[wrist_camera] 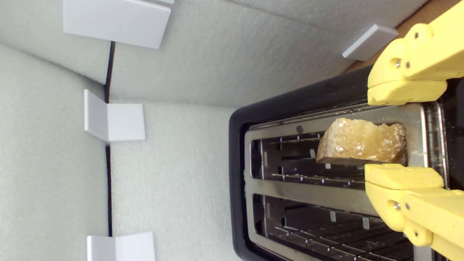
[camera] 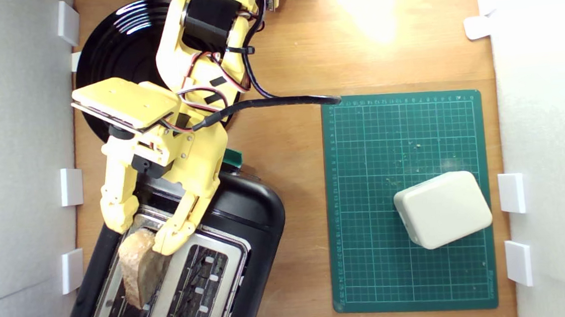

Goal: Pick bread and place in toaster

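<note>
The bread (wrist_camera: 362, 142) is seen standing on edge in one long slot of the toaster (camera: 247, 216), its crust partly above the silver top plate. The yellow end effector (wrist_camera: 403, 133) is spread wide around it: one finger (wrist_camera: 406, 92) stands clear of the crust, the other finger (wrist_camera: 402, 176) lies just beside the slice, and whether it touches cannot be told. Nothing is gripped. The neighbouring slot is seen empty. On the counter (camera: 286, 77), a black plate (camera: 117, 50) is partly hidden behind the arm.
</note>
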`<action>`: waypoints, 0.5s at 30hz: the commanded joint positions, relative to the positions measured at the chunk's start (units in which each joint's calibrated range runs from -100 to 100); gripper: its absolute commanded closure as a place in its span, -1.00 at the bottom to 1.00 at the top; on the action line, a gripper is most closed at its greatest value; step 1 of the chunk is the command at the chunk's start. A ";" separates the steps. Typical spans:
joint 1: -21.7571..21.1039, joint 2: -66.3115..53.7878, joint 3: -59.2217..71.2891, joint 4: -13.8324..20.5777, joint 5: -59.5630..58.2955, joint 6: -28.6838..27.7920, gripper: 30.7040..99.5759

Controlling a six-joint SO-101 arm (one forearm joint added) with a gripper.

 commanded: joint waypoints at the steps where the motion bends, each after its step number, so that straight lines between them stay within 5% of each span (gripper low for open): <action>1: 0.38 -0.49 -0.21 -0.36 0.75 -0.21 -0.28; 4: 0.38 -0.58 -0.21 -0.63 0.75 -0.21 -0.28; 11: -1.23 -7.15 -0.12 -9.15 0.57 -1.04 -0.28; 15: -3.65 -12.23 0.06 -9.70 0.49 -4.44 -0.27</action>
